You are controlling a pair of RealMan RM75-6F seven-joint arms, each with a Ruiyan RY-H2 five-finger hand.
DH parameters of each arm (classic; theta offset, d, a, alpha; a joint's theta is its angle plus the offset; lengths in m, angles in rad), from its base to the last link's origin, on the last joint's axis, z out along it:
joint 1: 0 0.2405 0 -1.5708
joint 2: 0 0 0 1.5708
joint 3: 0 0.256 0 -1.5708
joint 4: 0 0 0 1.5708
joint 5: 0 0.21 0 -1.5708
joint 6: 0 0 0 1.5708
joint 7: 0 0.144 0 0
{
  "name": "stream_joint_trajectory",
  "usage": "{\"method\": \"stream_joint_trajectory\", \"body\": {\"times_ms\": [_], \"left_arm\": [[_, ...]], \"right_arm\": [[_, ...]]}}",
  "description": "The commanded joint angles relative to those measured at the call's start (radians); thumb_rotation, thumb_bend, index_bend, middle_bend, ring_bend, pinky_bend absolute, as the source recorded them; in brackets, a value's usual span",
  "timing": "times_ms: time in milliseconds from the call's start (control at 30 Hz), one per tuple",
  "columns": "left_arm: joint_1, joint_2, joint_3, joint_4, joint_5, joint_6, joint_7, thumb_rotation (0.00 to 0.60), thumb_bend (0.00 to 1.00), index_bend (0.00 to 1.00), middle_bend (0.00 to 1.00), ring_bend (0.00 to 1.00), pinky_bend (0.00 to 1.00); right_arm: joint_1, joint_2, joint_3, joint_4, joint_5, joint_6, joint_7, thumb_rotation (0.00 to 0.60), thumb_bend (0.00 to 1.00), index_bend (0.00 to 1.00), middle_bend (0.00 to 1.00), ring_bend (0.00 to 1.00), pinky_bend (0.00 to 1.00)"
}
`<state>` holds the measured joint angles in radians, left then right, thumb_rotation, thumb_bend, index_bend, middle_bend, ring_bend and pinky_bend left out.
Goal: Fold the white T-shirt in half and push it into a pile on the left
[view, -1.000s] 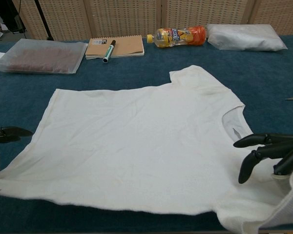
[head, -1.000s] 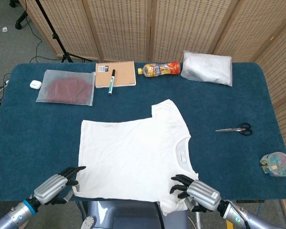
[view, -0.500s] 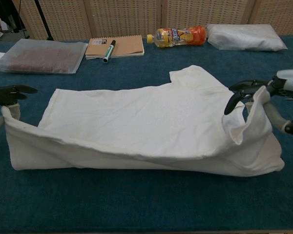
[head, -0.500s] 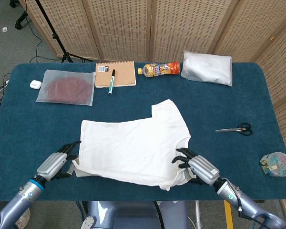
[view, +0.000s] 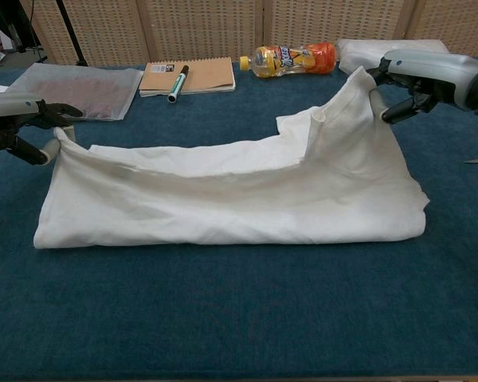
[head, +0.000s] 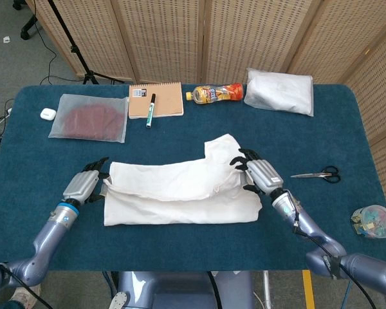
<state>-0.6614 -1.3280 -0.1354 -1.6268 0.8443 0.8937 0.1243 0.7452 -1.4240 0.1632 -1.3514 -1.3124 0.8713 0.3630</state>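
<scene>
Behind the T-shirt (head: 180, 193) gripped by each robot hand (head: 82, 187) (head: 258, 174): notebook (head: 156, 100), bottle (head: 215, 94).

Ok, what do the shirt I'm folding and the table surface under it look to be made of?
White T-shirt: soft, matte knit fabric, probably cotton; it creases and drapes limply between the left hand and right hand. Table: covered in dark blue, fuzzy, felt-like or short-pile cloth; it shows a fine nap and no shine.

Silver-grey shells with black fingers are being shown on the left hand (head: 83, 187) and right hand (head: 258, 174); blue wrist ring on the left only, apparently.
</scene>
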Motion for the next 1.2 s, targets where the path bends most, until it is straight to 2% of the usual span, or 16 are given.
{"method": "stream_joint_trajectory", "body": {"times_ms": [33,167,433,633,733,767,833,867,900,933,967,1200], "left_arm": [[-0.063,-0.071,-0.043,0.083,-0.119,-0.018,0.076,0.6,0.69,0.74,0.0,0.0,0.0],[-0.101,-0.129,-0.062,0.16,-0.195,-0.004,0.13,0.6,0.69,0.75,0.0,0.0,0.0],[-0.149,-0.246,-0.091,0.302,-0.323,0.035,0.222,0.6,0.69,0.75,0.0,0.0,0.0],[-0.166,-0.306,-0.107,0.373,-0.358,0.043,0.255,0.6,0.68,0.75,0.0,0.0,0.0],[-0.172,-0.337,-0.114,0.419,-0.366,0.033,0.262,0.6,0.64,0.73,0.0,0.0,0.0],[-0.172,-0.344,-0.116,0.43,-0.37,0.03,0.264,0.6,0.61,0.65,0.0,0.0,0.0],[-0.171,-0.354,-0.12,0.442,-0.381,0.025,0.27,0.6,0.57,0.41,0.0,0.0,0.0],[-0.172,-0.355,-0.117,0.446,-0.383,0.02,0.279,0.6,0.55,0.24,0.0,0.0,0.0],[-0.174,-0.353,-0.109,0.45,-0.387,0.012,0.296,0.6,0.53,0.11,0.0,0.0,0.0],[-0.175,-0.351,-0.105,0.452,-0.39,0.007,0.309,0.6,0.52,0.05,0.0,0.0,0.0],[-0.176,-0.347,-0.103,0.45,-0.394,-0.001,0.319,0.6,0.5,0.01,0.0,0.0,0.0],[-0.145,-0.303,-0.114,0.378,-0.325,0.026,0.278,0.6,0.47,0.0,0.0,0.0,0.0]], "right_arm": [[0.06,-0.061,0.054,0.116,0.076,-0.094,-0.004,0.6,0.93,0.68,0.29,0.04,0.04],[0.088,-0.1,0.075,0.203,0.103,-0.145,0.021,0.6,0.93,0.68,0.29,0.04,0.04],[0.118,-0.188,0.081,0.379,0.105,-0.204,0.067,0.6,0.93,0.68,0.29,0.04,0.04],[0.127,-0.233,0.077,0.469,0.09,-0.226,0.101,0.6,0.94,0.68,0.29,0.04,0.04],[0.132,-0.252,0.076,0.51,0.079,-0.235,0.12,0.6,0.95,0.68,0.29,0.04,0.04],[0.133,-0.255,0.077,0.518,0.076,-0.237,0.127,0.6,0.95,0.68,0.29,0.04,0.04],[0.137,-0.262,0.078,0.533,0.069,-0.241,0.139,0.6,0.95,0.68,0.29,0.04,0.04],[0.139,-0.264,0.077,0.54,0.066,-0.245,0.143,0.6,0.95,0.68,0.29,0.04,0.04],[0.142,-0.267,0.077,0.549,0.063,-0.248,0.146,0.6,0.95,0.68,0.29,0.04,0.04],[0.145,-0.271,0.077,0.557,0.06,-0.251,0.149,0.6,0.95,0.68,0.29,0.04,0.04],[0.148,-0.275,0.078,0.567,0.058,-0.254,0.153,0.6,0.95,0.68,0.29,0.04,0.04],[0.164,-0.299,0.081,0.618,0.049,-0.272,0.163,0.6,0.96,0.68,0.29,0.04,0.04]]}}
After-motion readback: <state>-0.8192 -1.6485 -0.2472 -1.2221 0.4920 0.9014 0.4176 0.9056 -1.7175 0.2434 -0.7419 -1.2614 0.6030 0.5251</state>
